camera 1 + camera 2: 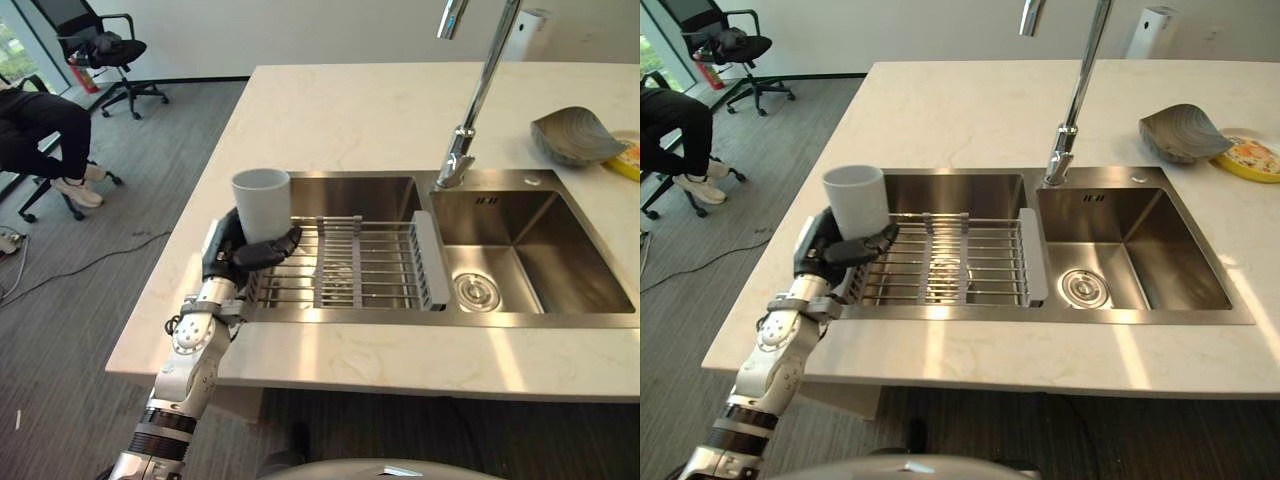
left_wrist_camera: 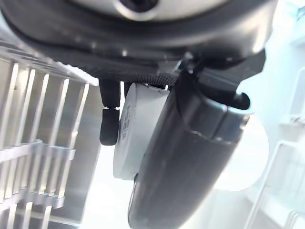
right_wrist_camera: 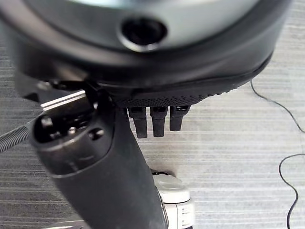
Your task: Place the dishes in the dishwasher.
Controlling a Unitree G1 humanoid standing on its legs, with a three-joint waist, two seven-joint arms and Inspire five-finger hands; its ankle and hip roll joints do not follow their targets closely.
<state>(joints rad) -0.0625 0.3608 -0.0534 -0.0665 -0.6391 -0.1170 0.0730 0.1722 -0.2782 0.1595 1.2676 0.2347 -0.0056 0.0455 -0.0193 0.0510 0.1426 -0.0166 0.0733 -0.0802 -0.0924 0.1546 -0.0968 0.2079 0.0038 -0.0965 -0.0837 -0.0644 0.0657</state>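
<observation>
A: What have you got, starting from the biggest thing?

B: You see the pale counter across most of the frame, with the steel double sink at centre and right, and the wire drying rack lying over its left basin. A grey shell-shaped dish waits at the upper right.

A: And the cup?

B: Your left hand, centre-left, has its fingers and thumb curled round the white cup, held upright at the rack's left end. Your right hand hangs over grey carpet, fingers relaxed and straight, holding nothing.

A: So how far along are you?

B: Early, I'd judge: one cup in hand, the dish untouched, and no dishwasher to be seen yet
</observation>
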